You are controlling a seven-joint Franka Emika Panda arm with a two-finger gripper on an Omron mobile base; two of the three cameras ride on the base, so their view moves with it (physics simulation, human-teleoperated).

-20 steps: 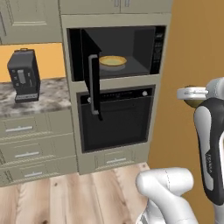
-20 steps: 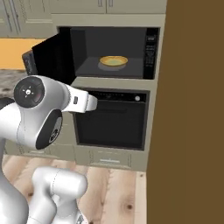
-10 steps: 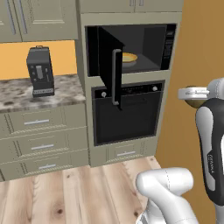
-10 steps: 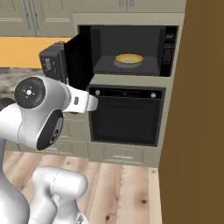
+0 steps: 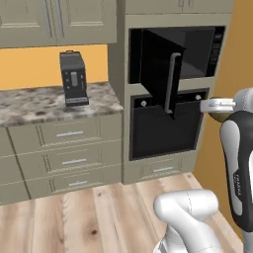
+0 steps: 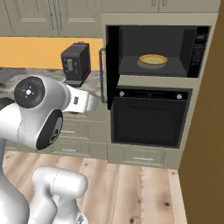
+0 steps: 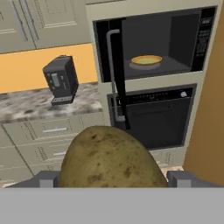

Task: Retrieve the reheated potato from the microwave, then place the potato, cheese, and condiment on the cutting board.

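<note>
The potato (image 7: 109, 159), an olive-brown speckled lump, fills the low middle of the hand view. My gripper (image 7: 111, 180) is shut on it, with a finger tip (image 7: 48, 179) at each side. Beyond it stands the microwave (image 7: 175, 39) with its black door (image 7: 118, 74) swung open to the left. A yellow plate (image 7: 146, 60) lies inside on the dark floor. The base views show the same microwave (image 6: 188, 43) (image 5: 197, 49) and its open door (image 5: 160, 74), but only the right one shows the plate (image 6: 153, 60). The cheese, condiment and cutting board are out of view.
A black oven (image 6: 146, 120) sits under the microwave. To the left, a speckled stone counter (image 5: 49, 101) over drawers carries a black coffee machine (image 5: 73, 78). A brown wall panel (image 6: 205, 144) stands close on the right. Wooden floor (image 5: 74, 217) lies ahead.
The whole picture has shifted: the base has moved, so the microwave and oven now sit further right and more counter shows at the left. The arm holds the same pose.
</note>
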